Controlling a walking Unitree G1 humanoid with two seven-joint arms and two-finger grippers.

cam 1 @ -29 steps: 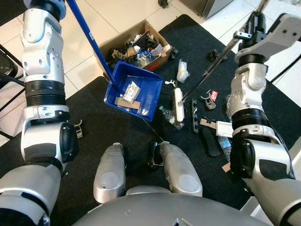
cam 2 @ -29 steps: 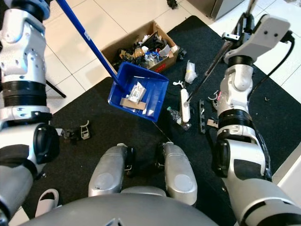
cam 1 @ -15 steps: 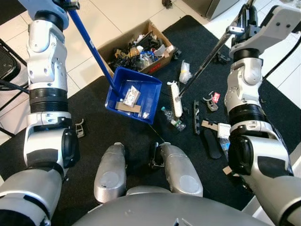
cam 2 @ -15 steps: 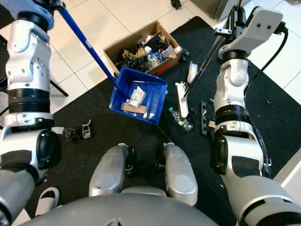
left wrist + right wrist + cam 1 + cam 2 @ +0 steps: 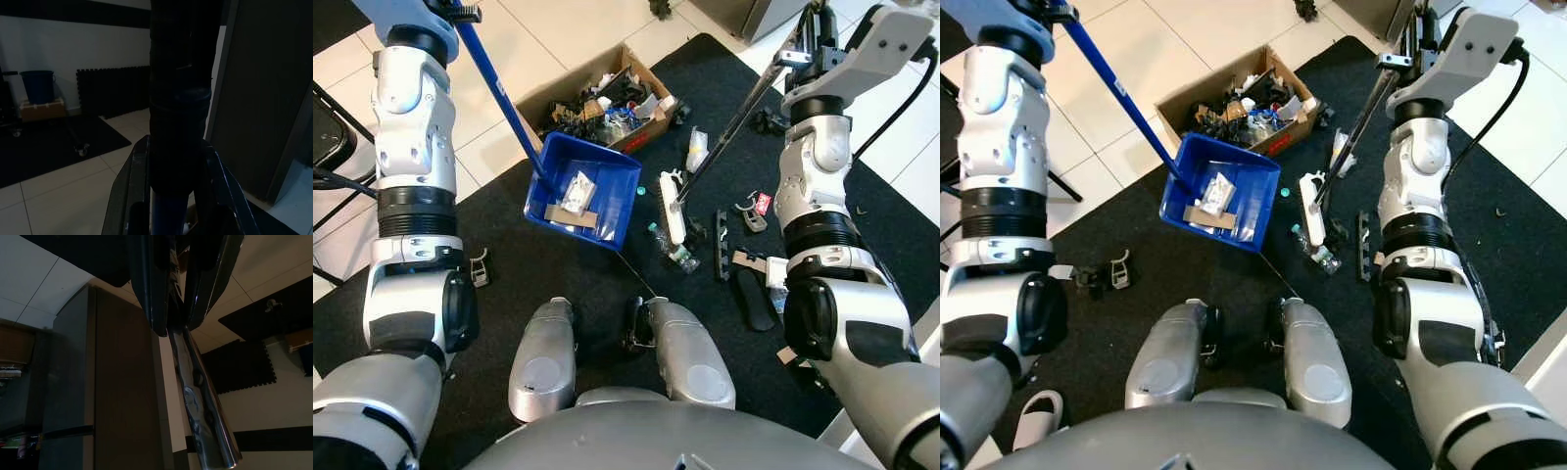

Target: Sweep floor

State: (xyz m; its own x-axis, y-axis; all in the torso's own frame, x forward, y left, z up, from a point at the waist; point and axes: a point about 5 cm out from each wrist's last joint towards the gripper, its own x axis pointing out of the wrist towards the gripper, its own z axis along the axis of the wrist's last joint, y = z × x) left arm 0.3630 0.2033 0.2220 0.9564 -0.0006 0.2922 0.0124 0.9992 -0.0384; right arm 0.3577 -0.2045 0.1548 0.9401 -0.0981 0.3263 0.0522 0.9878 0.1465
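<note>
The left gripper (image 5: 168, 196) has its jaws pinched around the blue dustpan handle (image 5: 499, 88), which runs down and away from them to the blue dustpan (image 5: 582, 189) resting on the black mat (image 5: 548, 284). In the pan lie a strip of cardboard (image 5: 570, 213) and a clear wrapper (image 5: 576, 192). The right gripper (image 5: 176, 293) has its jaws pressed onto the metal broom handle (image 5: 729, 125), and from them the shaft slants down to the white brush head (image 5: 670, 207), which sits on the mat just beside the dustpan's open lip, a narrow strip of mat between them. Around the brush head lie a crushed plastic bottle (image 5: 677, 257), a small teal cap (image 5: 643, 183) and a white bag (image 5: 696, 149); farther toward the right arm the mat is crowded with black parts (image 5: 721, 245) and a red tag (image 5: 761, 202). Beyond the pan, at the mat's edge on the tile floor (image 5: 558, 29), stands a cardboard box (image 5: 607, 93) full of scraps, close behind the pan's back wall. The mat between the pan and the robot's knees (image 5: 607, 357) lies open.
</note>
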